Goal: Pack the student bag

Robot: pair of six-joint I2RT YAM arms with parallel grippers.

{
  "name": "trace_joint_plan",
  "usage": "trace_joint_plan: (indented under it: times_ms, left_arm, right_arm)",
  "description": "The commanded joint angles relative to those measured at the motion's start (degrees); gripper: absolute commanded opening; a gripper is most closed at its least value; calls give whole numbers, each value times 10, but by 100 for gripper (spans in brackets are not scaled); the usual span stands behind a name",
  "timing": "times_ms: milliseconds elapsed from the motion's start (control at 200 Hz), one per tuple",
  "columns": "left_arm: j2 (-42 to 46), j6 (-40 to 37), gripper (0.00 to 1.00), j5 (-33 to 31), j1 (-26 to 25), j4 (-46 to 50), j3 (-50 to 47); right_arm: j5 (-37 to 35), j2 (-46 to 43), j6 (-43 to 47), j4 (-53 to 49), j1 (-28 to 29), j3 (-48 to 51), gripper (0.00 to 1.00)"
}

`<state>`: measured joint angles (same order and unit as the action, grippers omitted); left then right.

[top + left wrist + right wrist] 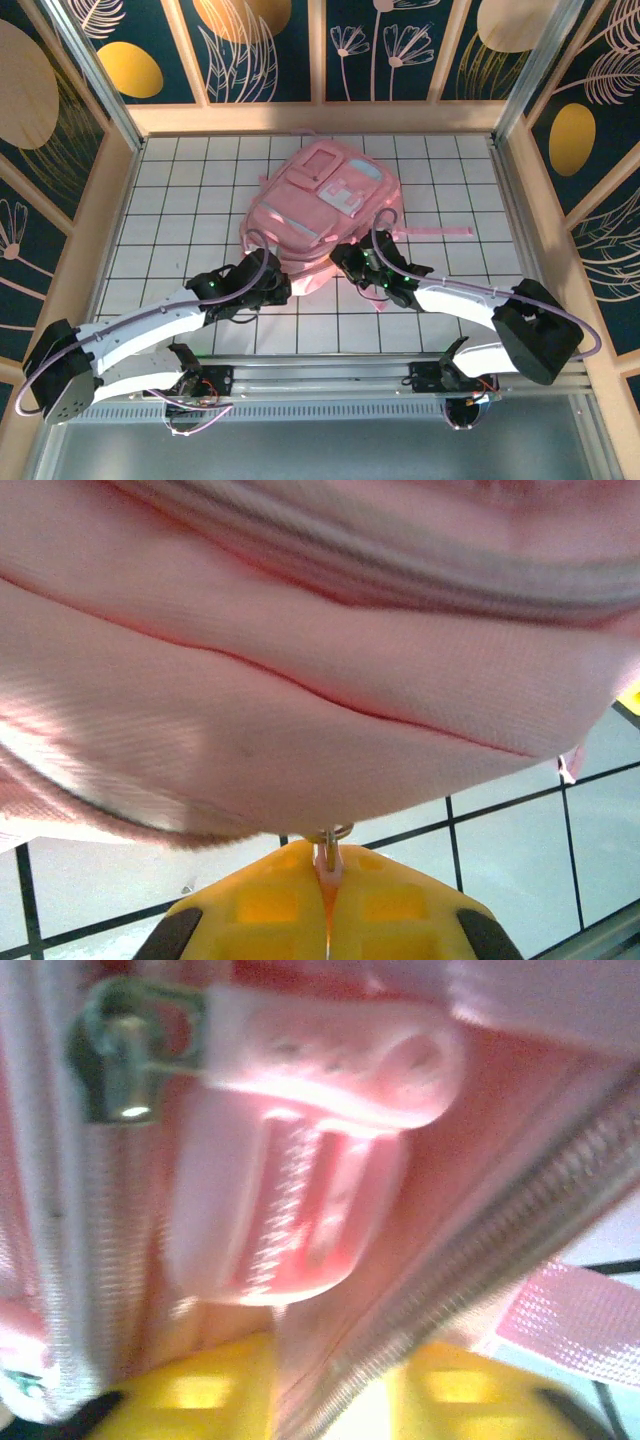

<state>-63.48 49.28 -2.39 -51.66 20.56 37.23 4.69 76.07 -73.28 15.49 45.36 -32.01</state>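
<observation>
White gridded counter (pixel 180 200) runs from the arms' bases out to dark floral panels (pixel 270 50). Nearest, the left tool (pixel 327 868) is pressed together on a small pink zip pull (pixel 329 848) that hangs under the near edge of the student bag (pixel 320 205). The right tool (pixel 335 1385) has its pads apart, astride a zip seam (pixel 480 1245), with no pinch evident. Beyond both, the bag lies flat, front pockets up, mid-counter toward the far wall. The step looks like opening a zip. Draw the pull steadily along the track's line, not away from it. The right tool should close on fabric beside the seam as a brace, so the soft cloth doesn't bunch or drag.
</observation>
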Motion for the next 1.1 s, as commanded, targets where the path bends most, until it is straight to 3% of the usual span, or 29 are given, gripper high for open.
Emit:
trace_joint_plan:
  times_ms: [0,105,320,425,646,861,1096]
  left_arm:
    - [-15,-19,0,23,0,-15,26]
    - [-22,-25,0,39,-1,-36,39]
    - [-95,-30,0,104,-3,-91,83]
    - [-140,-35,0,125,-13,-111,123]
    - [-246,-65,0,138,-51,-97,232]
    - [-281,-74,0,154,-63,-99,259]
    - [-281,-73,0,158,-65,-102,258]
  right_arm:
    - [7,-46,2,14,2,-13,54]
    - [26,-89,-22,10,3,17,57]
    - [9,-187,-34,-87,1,45,42]
    - [0,-224,-10,-190,-18,29,38]
    - [21,-344,-21,-282,-60,80,34]
    - [46,-360,-60,-182,-64,138,34]
    - [81,-232,-45,-68,-97,111,37]
